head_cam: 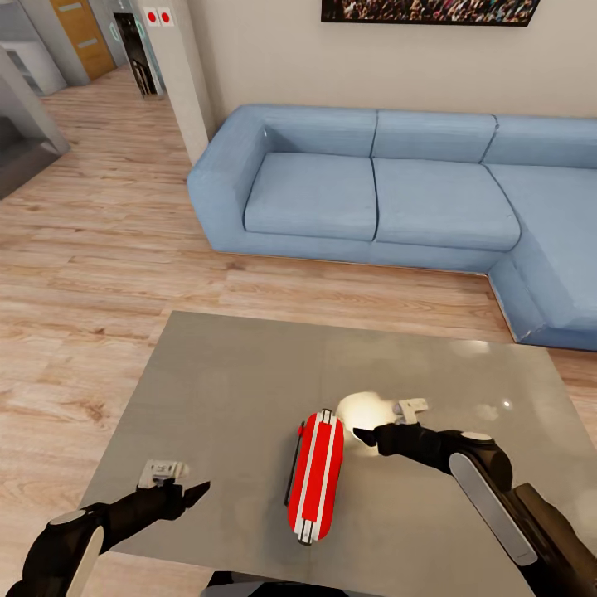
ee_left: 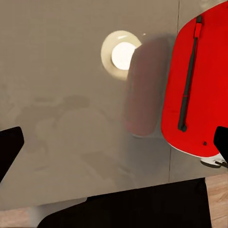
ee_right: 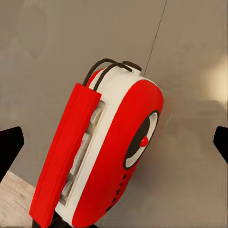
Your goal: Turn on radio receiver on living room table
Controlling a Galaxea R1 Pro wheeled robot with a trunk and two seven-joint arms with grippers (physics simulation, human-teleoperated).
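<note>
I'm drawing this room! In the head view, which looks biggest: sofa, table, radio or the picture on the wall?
1. Sofa and table: both look huge, too alike to rank.
2. Radio.

Picture: cut off by the view's top edge, so unsure.

radio receiver (ee_right: 107, 156): red, standing on glossy table (ee_right: 57, 42), dial facing right claw | right claw (ee_right: 114, 145): fingertips spread wide, clear of radio receiver

Left black jointed arm reaching forward and low, its end effector (head_cam: 197, 494) with dark fingers parted and empty, right black arm with a white panel bent inward, its end effector (head_cam: 362, 434) likewise spread and empty
</note>
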